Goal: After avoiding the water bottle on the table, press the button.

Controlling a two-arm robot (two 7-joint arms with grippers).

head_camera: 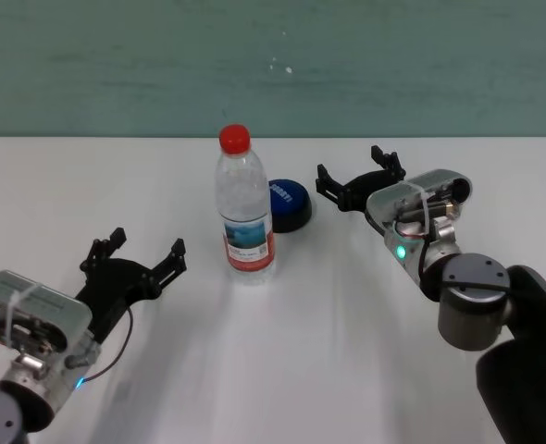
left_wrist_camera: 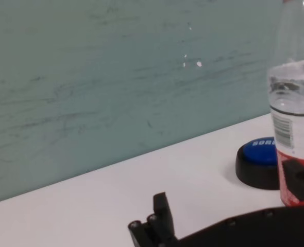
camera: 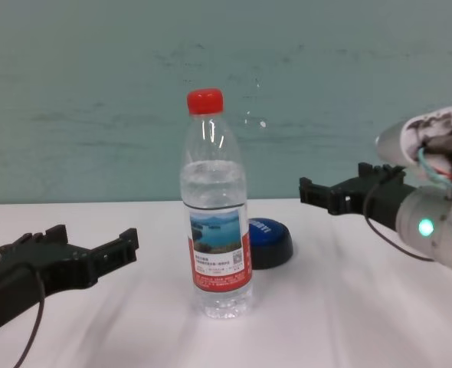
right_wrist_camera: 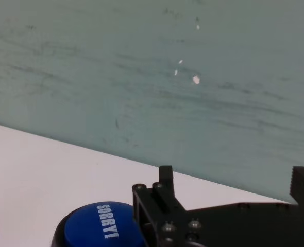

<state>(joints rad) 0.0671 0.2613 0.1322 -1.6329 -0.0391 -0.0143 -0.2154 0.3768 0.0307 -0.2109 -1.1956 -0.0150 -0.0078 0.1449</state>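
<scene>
Behind the plain white bench (head_camera: 347,370) rises a scuffed teal wall (head_camera: 116,65), and above the bench's far right part the right tool (head_camera: 361,176) hangs with its black fingers spread apart and empty, just beside the low round blue dome button with white lettering on a black base (head_camera: 289,205). That button sits on the bench directly behind and to the right of the tall clear plastic water bottle with a red screw cap and lake-photo label (head_camera: 243,211), which stands upright near the middle. Well apart on the near left, the left tool (head_camera: 136,255) hovers low with its fingers likewise spread and empty.
</scene>
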